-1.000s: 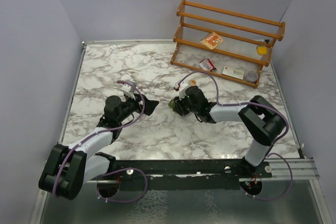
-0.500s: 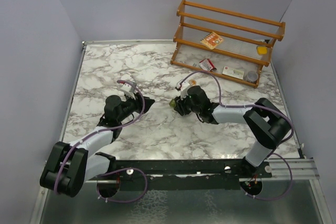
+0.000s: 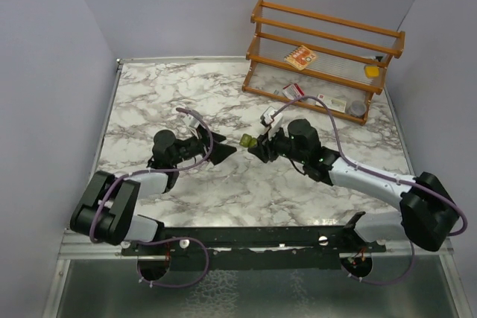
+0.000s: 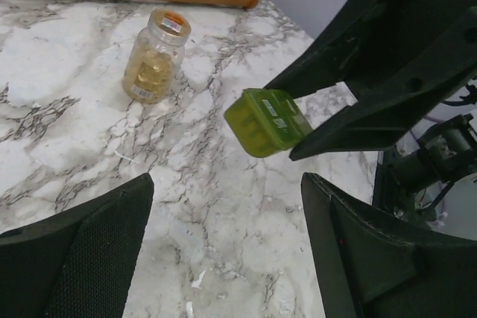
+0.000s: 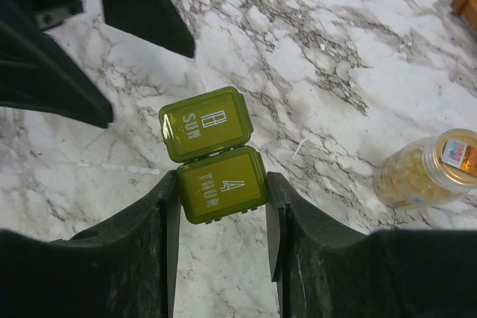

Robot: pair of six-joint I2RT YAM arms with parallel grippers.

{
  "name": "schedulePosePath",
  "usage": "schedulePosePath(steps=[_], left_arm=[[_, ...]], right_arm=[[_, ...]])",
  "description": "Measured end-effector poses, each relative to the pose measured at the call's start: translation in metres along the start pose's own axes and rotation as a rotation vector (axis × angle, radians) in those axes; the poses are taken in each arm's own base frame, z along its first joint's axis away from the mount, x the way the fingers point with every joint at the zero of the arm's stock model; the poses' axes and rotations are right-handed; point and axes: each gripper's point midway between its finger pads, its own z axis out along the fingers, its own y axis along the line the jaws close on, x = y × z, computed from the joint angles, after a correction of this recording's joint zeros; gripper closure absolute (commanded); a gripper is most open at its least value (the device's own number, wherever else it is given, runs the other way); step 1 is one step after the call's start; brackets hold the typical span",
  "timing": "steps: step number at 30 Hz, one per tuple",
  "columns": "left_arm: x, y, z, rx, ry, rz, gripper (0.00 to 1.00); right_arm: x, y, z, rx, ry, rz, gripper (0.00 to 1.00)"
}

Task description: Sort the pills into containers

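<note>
Small translucent olive-green plastic pill box (image 5: 205,124) looks light, stiff, kinda slick; right claw (image 5: 221,180) is clamped on its THUR cell, left claw (image 4: 227,184) gapes empty. I'd pinch SUN's flat sides.

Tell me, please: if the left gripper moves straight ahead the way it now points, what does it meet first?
Most likely the green pill box, held by the right gripper, which lies straight ahead of the open left gripper. Depth is hard to judge.
</note>
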Motion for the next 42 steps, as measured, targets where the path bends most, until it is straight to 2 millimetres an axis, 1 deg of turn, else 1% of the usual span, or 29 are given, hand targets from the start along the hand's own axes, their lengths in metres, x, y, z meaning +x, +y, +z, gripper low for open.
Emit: schedulePosePath(steps=[1, 2, 3, 4, 5, 7, 9, 12, 16, 18, 20, 24, 28, 32, 36, 42], left_arm=[[-0.001, -0.002, 0.004, 0.024, -0.005, -0.028, 0.2], [-0.003, -0.004, 0.007, 0.051, -0.014, -0.061, 0.22], [-0.004, -0.005, 0.009, 0.068, -0.023, -0.07, 0.25], [-0.007, -0.01, 0.012, 0.103, -0.04, -0.119, 0.28], [-0.008, -0.012, 0.014, 0.132, -0.046, -0.148, 0.29], [-0.01, -0.012, 0.022, 0.179, -0.043, -0.238, 0.28], [-0.011, -0.013, 0.029, 0.217, -0.03, -0.3, 0.25], [-0.011, -0.017, 0.03, 0.239, -0.02, -0.358, 0.21], [-0.021, -0.03, 0.027, 0.278, -0.023, -0.373, 0.2], [-0.027, -0.037, 0.026, 0.301, -0.023, -0.376, 0.2], [-0.029, -0.043, 0.025, 0.316, -0.017, -0.382, 0.21], [-0.025, -0.052, 0.026, 0.339, 0.005, -0.401, 0.24], [-0.017, -0.056, 0.025, 0.343, 0.024, -0.416, 0.27], [-0.012, -0.057, 0.022, 0.342, 0.037, -0.426, 0.28], [-0.009, -0.059, 0.021, 0.347, 0.048, -0.428, 0.32], [-0.01, -0.061, 0.02, 0.351, 0.05, -0.439, 0.38]], right_arm=[[0.0, 0.0, 0.0, 0.0, 0.0, 0.0, 0.99], [-0.011, 0.004, -0.009, -0.011, -0.031, -0.01, 0.99], [-0.016, 0.008, -0.015, -0.022, -0.047, -0.019, 0.99], [-0.019, 0.009, -0.019, -0.029, -0.057, -0.025, 0.99], [-0.022, 0.012, -0.023, -0.037, -0.069, -0.033, 0.99], [-0.026, 0.016, -0.03, -0.054, -0.087, -0.045, 0.99], [-0.027, 0.016, -0.033, -0.052, -0.088, -0.052, 0.99], [-0.022, 0.023, -0.034, -0.071, -0.073, -0.057, 0.99], [-0.015, 0.028, -0.034, -0.083, -0.052, -0.06, 0.99], [-0.015, 0.028, -0.034, -0.083, -0.052, -0.062, 0.99], [-0.015, 0.029, -0.034, -0.084, -0.052, -0.064, 0.99], [-0.015, 0.028, -0.034, -0.076, -0.052, -0.064, 0.99], [-0.015, 0.027, -0.034, -0.072, -0.052, -0.065, 0.99], [-0.016, 0.029, -0.034, -0.076, -0.053, -0.067, 0.99], [-0.019, 0.032, -0.032, -0.08, -0.057, -0.074, 0.99], [-0.022, 0.035, -0.031, -0.087, -0.055, -0.087, 0.99]])
